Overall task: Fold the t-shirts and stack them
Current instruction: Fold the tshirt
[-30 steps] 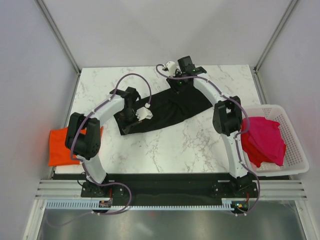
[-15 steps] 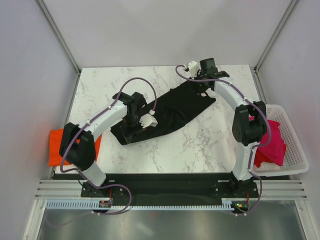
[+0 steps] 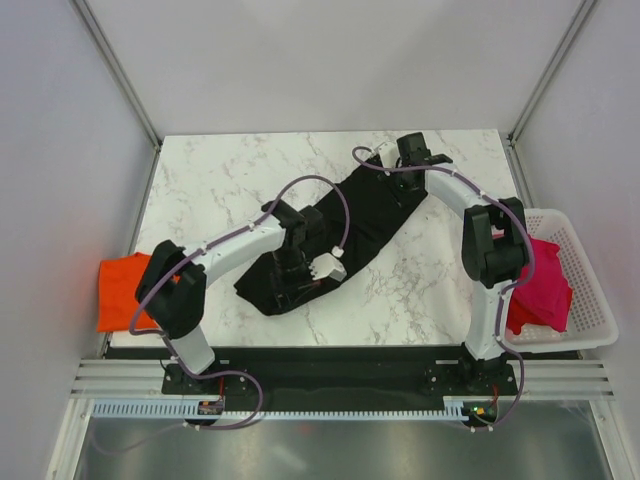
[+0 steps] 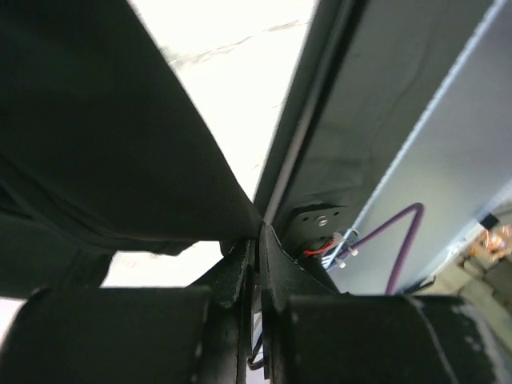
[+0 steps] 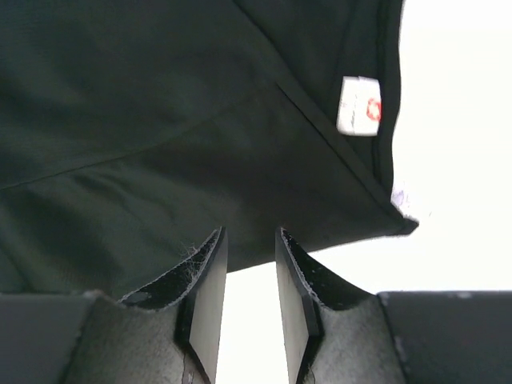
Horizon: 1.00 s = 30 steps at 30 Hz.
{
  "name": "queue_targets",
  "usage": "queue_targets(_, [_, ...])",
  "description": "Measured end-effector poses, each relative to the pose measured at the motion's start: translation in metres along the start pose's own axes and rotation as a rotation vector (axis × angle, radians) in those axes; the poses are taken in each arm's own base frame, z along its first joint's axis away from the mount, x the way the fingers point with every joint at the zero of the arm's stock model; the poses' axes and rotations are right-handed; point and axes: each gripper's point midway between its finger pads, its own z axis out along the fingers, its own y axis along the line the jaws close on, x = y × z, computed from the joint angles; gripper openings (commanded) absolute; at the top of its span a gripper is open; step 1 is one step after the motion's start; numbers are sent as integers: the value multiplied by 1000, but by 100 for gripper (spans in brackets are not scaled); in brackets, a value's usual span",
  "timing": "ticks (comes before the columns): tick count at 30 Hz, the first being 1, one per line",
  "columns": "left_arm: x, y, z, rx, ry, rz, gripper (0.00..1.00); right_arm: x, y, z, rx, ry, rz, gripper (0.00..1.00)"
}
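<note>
The black t-shirt (image 3: 345, 225) lies stretched diagonally across the marble table, its white neck label (image 5: 358, 106) showing in the right wrist view. My left gripper (image 3: 293, 280) is shut on the shirt's near-left end; in the left wrist view (image 4: 256, 232) the jaws pinch a fold of black cloth (image 4: 104, 144). My right gripper (image 3: 404, 170) is at the shirt's far-right end, open and empty, its tips (image 5: 248, 236) over the cloth's edge (image 5: 160, 160). The orange t-shirt (image 3: 125, 290) lies folded at the table's left edge. The magenta-pink t-shirt (image 3: 540, 285) is bunched in the basket.
The white slatted basket (image 3: 592, 320) stands at the right edge of the table. Bare marble (image 3: 210, 180) shows at the far left and near right (image 3: 400, 300). Grey walls with metal posts enclose the back and sides.
My left gripper has pulled the black shirt's near end rightward and toward the arm bases. The shirt now lies more steeply diagonal. My right gripper has shifted right to the shirt's far end.
</note>
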Motion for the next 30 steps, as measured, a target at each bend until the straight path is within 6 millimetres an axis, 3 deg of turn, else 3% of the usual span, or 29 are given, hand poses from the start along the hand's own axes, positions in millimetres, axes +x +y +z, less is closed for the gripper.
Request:
queue_targets(7, [-30, -39, 27, 141, 45, 106, 7, 14, -3, 10, 26, 50, 21, 37])
queue_targets(15, [-98, -61, 48, 218, 24, 224, 7, 36, 1, 32, 10, 119, 43, 37])
queue_targets(16, [-105, -64, 50, 223, 18, 238, 9, 34, 0, 32, 12, 118, 46, 37])
queue_targets(17, [-111, -67, 53, 228, 16, 254, 19, 31, -1, 33, 13, 113, 47, 37])
queue_targets(21, [-121, -82, 56, 250, 12, 288, 33, 17, -8, 45, 19, 92, 53, 37])
queue_targets(23, [-122, -89, 57, 259, 10, 302, 64, 4, -14, 53, 23, 70, 58, 37])
queue_targets(30, [-130, -89, 49, 226, -10, 313, 61, -47, -32, 85, 37, -35, 86, 39])
